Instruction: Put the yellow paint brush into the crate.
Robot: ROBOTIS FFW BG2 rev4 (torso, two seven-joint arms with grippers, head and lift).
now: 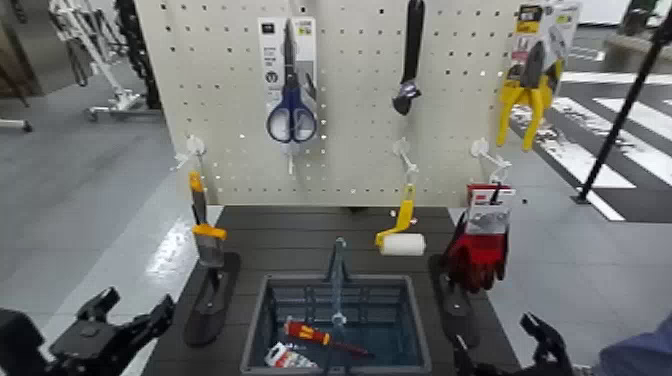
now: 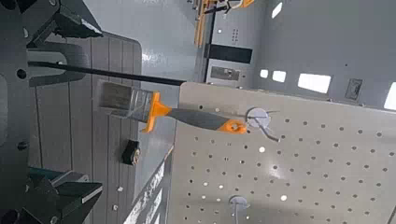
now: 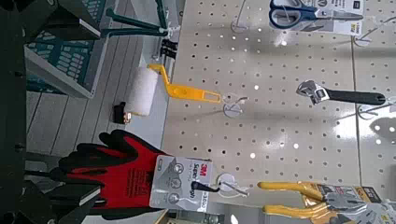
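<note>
Two empty, wide-open jaws — left gripper [image 1: 138, 306] near paint brush [image 1: 209, 245], right gripper [image 1: 497, 333] near gloves [image 1: 478, 258], roller [image 1: 403, 244] between.

The crate [image 1: 414, 330] looks like smooth grey plastic, softly matt; the yellow paint brush [image 2: 196, 119] has a smooth, dull dark handle and grey bristles that look fibrous. The pegboard [image 1: 360, 150] has a smooth pale face with a faint sheen; the adjustable wrench [image 3: 313, 91] has a shiny metal head; the roller sleeve [image 3: 141, 91] looks soft and matt. The red and black gloves [image 3: 121, 173] look like matt cloth, creased; the floor [image 1: 90, 220] looks smooth and slightly glossy.
</note>
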